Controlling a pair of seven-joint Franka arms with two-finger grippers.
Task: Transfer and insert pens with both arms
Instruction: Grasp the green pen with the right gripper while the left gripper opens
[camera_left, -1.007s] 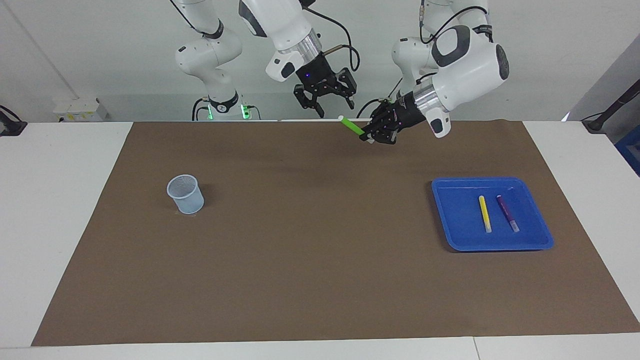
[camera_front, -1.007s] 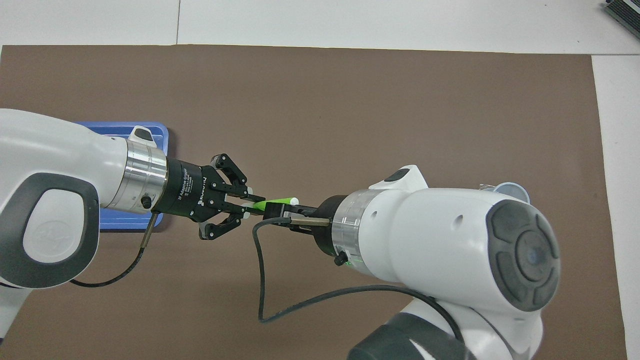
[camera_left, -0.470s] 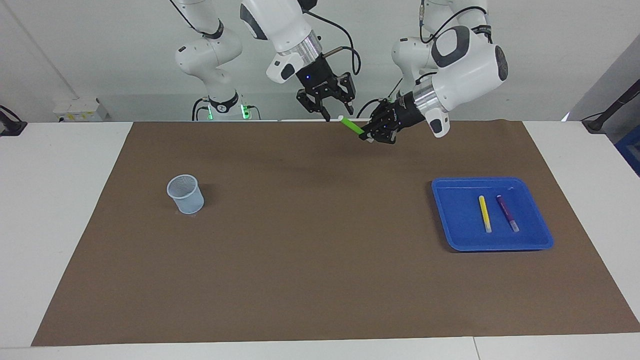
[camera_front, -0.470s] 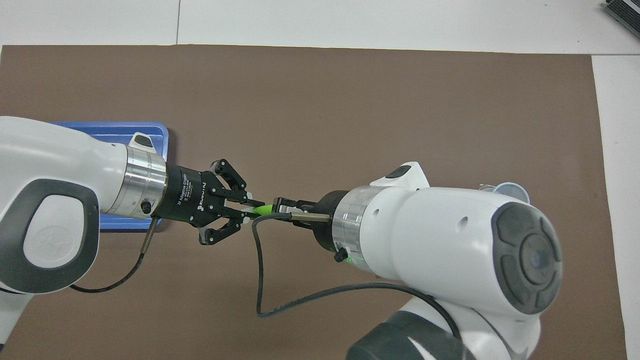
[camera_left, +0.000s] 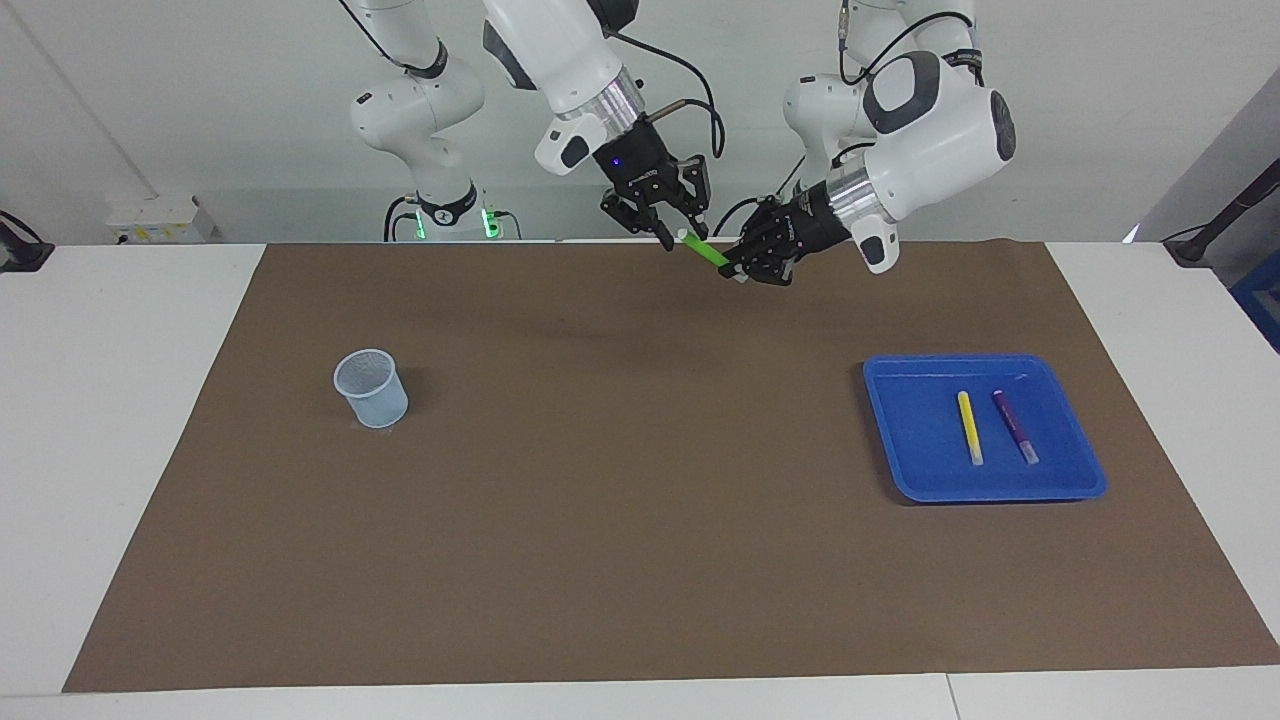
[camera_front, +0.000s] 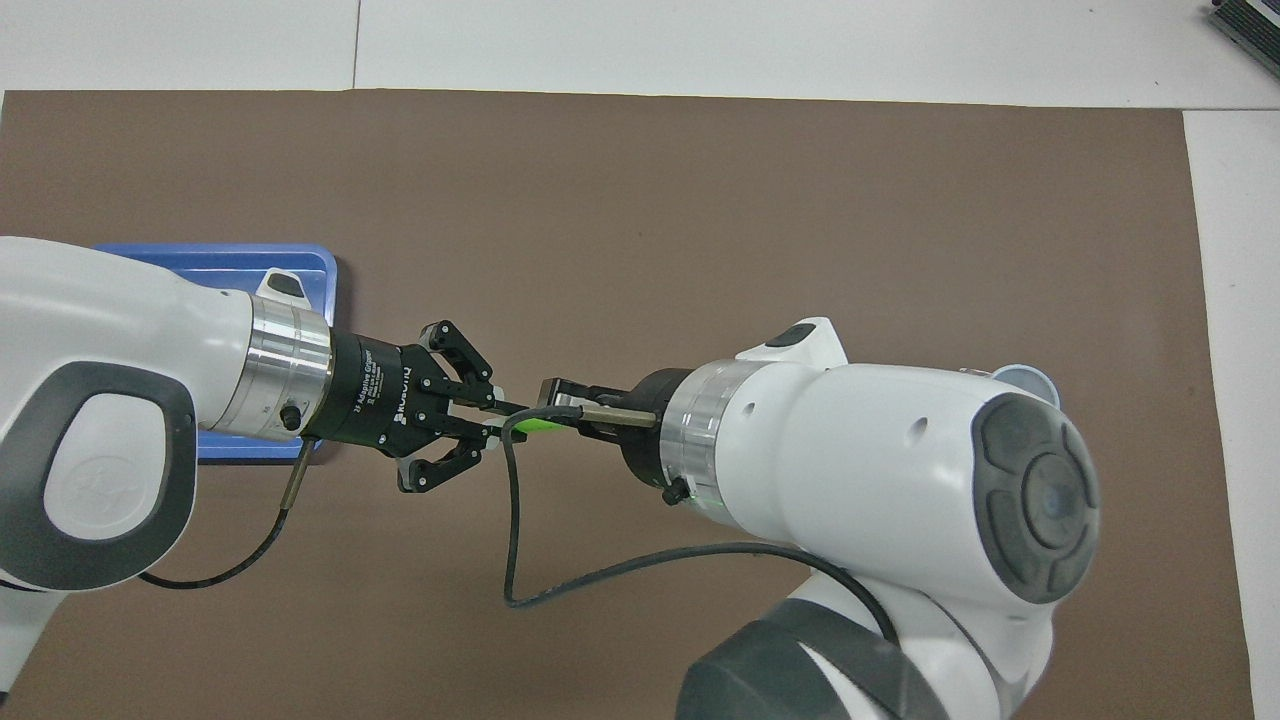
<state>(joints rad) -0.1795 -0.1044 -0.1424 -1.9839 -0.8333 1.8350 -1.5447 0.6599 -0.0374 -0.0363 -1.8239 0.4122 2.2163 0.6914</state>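
My left gripper (camera_left: 738, 272) is shut on the lower end of the green pen (camera_left: 708, 254), holding it slanted in the air over the brown mat's edge by the robots. My right gripper (camera_left: 684, 237) has come down to the pen's upper whitish end, with a fingertip on either side and small gaps still showing. From overhead, the two grippers (camera_front: 495, 418) (camera_front: 552, 408) face each other and only a short green stretch of the pen (camera_front: 537, 425) shows between them. The yellow pen (camera_left: 969, 425) and the purple pen (camera_left: 1015, 425) lie side by side in the blue tray (camera_left: 900, 440).
A pale mesh cup (camera_left: 371, 388) stands on the mat toward the right arm's end. The blue tray (camera_front: 300, 262) sits toward the left arm's end, mostly hidden under the left arm from overhead. A black cable (camera_front: 515, 540) loops beneath the right wrist.
My right gripper has moved down and toward the left gripper until its fingers straddle the pen's free end, and they have narrowed. The left gripper has kept the pen almost still.
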